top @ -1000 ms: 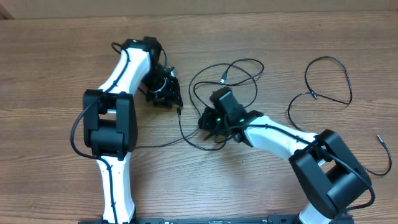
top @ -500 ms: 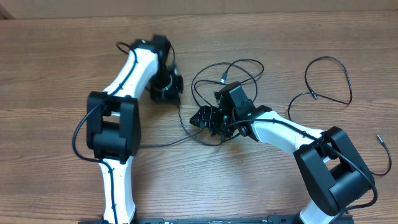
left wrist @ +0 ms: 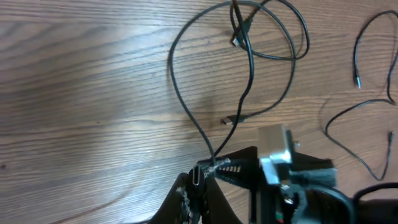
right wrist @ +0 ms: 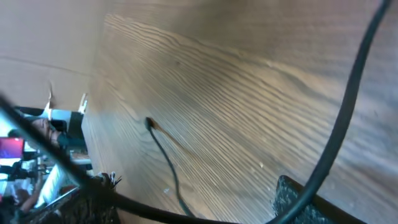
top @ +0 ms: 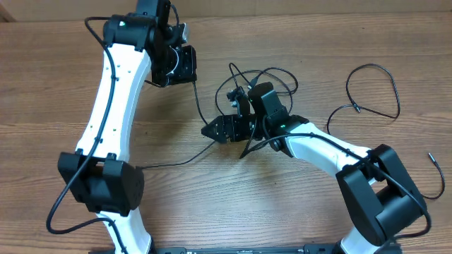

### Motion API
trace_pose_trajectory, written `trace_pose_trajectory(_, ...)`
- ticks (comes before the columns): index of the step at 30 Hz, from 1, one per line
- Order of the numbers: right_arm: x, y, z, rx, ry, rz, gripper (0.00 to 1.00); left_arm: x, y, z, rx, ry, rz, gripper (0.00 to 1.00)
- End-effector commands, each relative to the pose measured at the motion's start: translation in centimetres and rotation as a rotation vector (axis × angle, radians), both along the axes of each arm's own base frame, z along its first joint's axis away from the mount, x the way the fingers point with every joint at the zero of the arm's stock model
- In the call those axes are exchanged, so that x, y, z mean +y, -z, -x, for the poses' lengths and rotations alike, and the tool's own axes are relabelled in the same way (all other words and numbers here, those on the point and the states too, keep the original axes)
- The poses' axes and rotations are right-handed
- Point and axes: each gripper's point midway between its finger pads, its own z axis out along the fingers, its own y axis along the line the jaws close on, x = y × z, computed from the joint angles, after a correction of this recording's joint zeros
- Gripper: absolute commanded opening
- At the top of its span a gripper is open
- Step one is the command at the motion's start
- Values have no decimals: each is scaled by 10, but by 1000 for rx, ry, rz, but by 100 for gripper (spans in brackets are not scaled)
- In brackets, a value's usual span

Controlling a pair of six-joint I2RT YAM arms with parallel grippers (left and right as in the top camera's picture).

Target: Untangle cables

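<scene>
Thin, limp, light cables [top: 263,76] are looped on the surface [top: 56,85] and are best taken near a plug. The left pincer [left wrist: 199,182] is clamped on one cable; the right pincer [top: 212,130] is spread, apparently gripping nothing.

Worktop [top: 42,106], L third: bare wood, wide lane outside left arm [top: 116,92]. That arm lies diag. from near edge to far edge and walls off L side from centre.
Strung cable [top: 200,113] runs from left gripper [top: 187,70] down past right gripper [top: 212,130], a line across the gap btw the two.
Centre: cable tangle [top: 272,81] just beyond right arm [top: 318,148]; tight.
R side: loose loop [top: 374,88] and stray cable [top: 439,180] near the edge, bare wood btw them.
Near edge btw arm bases: bare wood.
</scene>
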Motion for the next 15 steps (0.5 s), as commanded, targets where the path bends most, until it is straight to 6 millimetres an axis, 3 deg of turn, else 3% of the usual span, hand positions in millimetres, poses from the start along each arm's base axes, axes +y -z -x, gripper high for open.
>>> trace_pose_trajectory(1, 5, -48, -14, -179, 2, -51, 81, 4, -14, 2, -49, 7, -34, 4)
trace_pose_trajectory(5, 16, -60, -14, -258, -31, -82, 81, -18, -24, 7, -35, 52, 101, 4)
trace_pose_trajectory(9, 19, -64, -17, -292, -16, -83, 87, -23, -26, 7, -36, 62, 130, 4)
trace_pose_trajectory(12, 7, -47, -29, -274, 82, 15, 100, -19, -23, 9, -29, 56, 103, 4)
trace_pose_trajectory(15, -15, -33, -51, -287, 234, 132, 100, -13, -20, 9, -24, 45, 69, 4)
